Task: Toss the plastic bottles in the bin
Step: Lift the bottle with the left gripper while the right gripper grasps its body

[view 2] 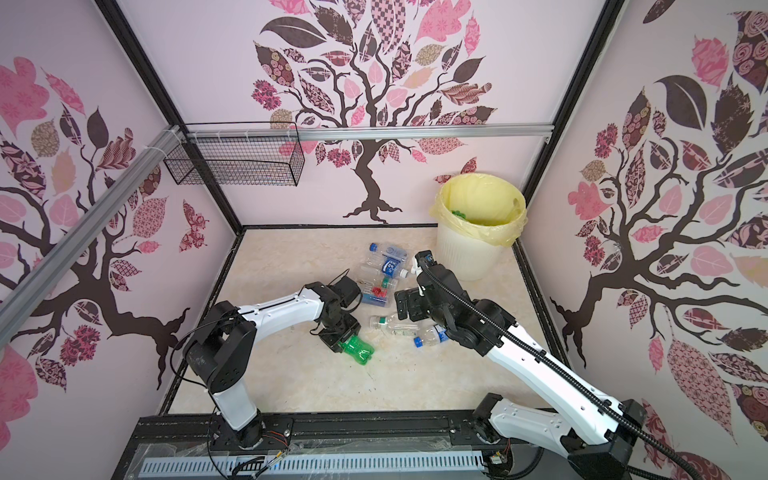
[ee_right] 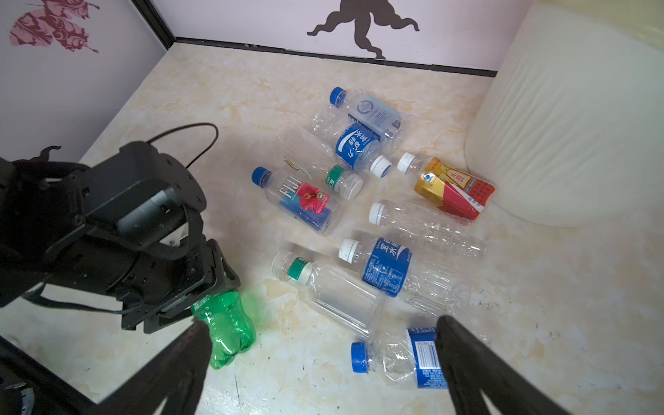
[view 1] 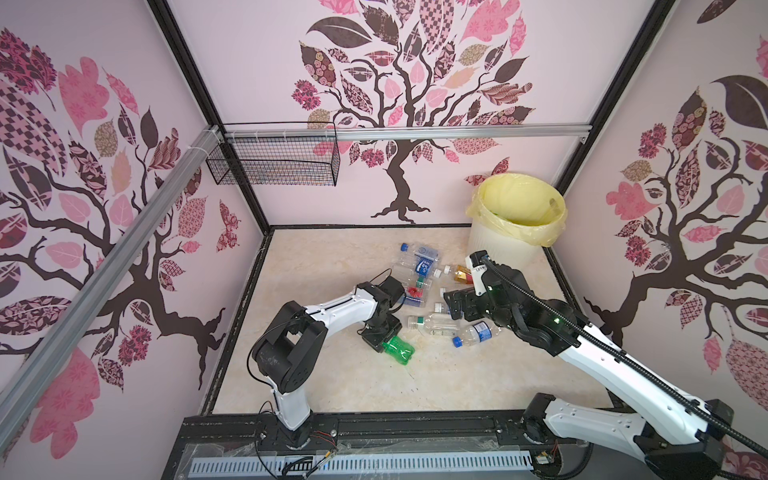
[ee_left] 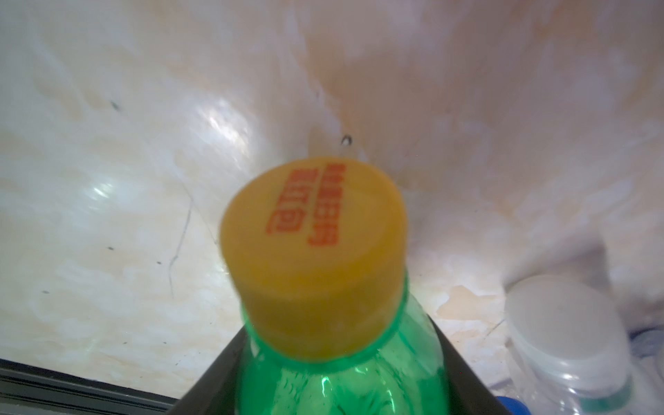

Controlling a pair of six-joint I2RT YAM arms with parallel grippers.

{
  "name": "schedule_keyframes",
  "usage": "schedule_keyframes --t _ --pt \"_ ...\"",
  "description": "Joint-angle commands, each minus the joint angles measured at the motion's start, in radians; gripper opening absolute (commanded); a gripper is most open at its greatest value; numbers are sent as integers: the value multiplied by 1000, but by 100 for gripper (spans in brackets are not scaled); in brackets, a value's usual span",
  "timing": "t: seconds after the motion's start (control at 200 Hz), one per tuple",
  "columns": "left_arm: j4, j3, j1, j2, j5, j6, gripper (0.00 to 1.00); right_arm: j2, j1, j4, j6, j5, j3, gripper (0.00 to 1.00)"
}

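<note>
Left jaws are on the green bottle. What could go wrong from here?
1. The left gripper has its jaws on the green bottle only near its yellow cap, the body sticking out; it may pivot or slip when lifted.
2. The bin stands in the far right corner beyond the right gripper, open above the clear bottles; carrying across may hit that arm.

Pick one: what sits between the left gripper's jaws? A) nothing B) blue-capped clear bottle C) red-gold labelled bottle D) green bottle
D: in a top view the left gripper straddles the neck end of the green bottle, and its yellow cap fills the left wrist view.
</note>
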Motion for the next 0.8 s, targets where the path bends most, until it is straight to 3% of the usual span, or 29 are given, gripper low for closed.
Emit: schedule_keyframes --t 0.0,0.34,0.795 --pt "-51 98 28 -50 -39 127 55 21 -4 25 17 -63 2 100" --pt "-83 449 41 -38 -20 420 55 63 -140 88 62 -326 45 100" --pt "18 775 38 -7 169 439 55 163 -187 150 84 -482 205 99"
